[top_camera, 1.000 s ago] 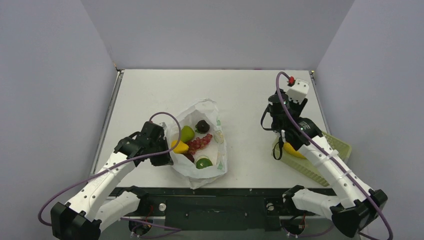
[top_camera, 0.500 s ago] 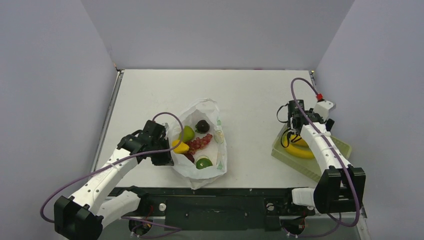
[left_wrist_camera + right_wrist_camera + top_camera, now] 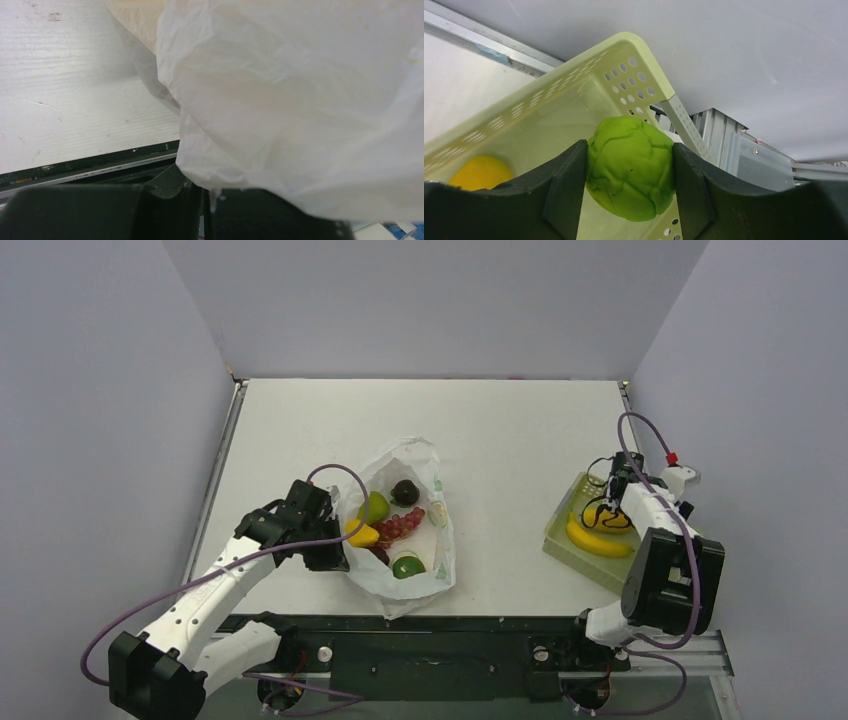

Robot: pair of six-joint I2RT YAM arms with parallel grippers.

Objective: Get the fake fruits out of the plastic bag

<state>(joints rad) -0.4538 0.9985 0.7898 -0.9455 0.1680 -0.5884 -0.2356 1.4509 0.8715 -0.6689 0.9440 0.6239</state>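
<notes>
Right gripper clamps a green fruit over the basket, banana already inside; left gripper, closed, pinches the plastic bag, several fruits unremoved.

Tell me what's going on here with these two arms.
The left claw is pinched shut on the plastic bag at its edge. The right claw grips a lumpy green fruit at the pale green basket, where a banana already lies. A pear, red grapes, a lime, a dark round fruit and a yellow piece are in the bag.
</notes>
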